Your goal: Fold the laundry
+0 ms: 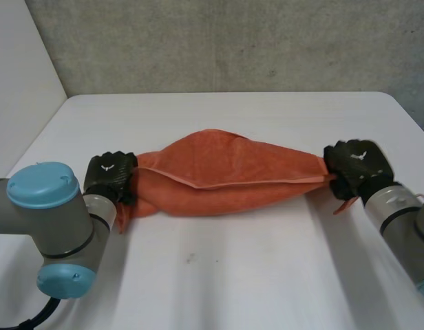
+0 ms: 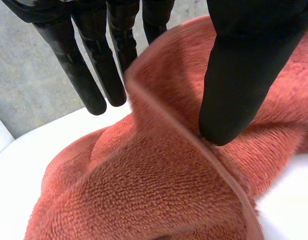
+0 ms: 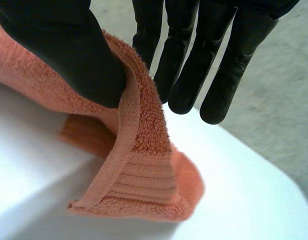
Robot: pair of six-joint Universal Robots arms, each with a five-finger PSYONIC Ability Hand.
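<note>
An orange terry towel (image 1: pixel 226 172) lies stretched across the middle of the white table (image 1: pixel 232 275), bunched into a long pouch with a hem running along its front. My left hand (image 1: pixel 110 175) is at its left end. In the left wrist view the thumb (image 2: pixel 239 85) presses on the towel (image 2: pixel 159 185), whose hemmed edge rises between thumb and straight fingers (image 2: pixel 94 75). My right hand (image 1: pixel 355 165) is at the towel's right end. There the thumb (image 3: pixel 69 50) pins the hemmed corner (image 3: pixel 144 170) against the fingers (image 3: pixel 219 65), and the corner hangs just above the table.
A grey wall (image 1: pixel 232 41) runs behind the table's far edge. Bare table top lies in front of the towel and behind it. My two arms come in from the near corners.
</note>
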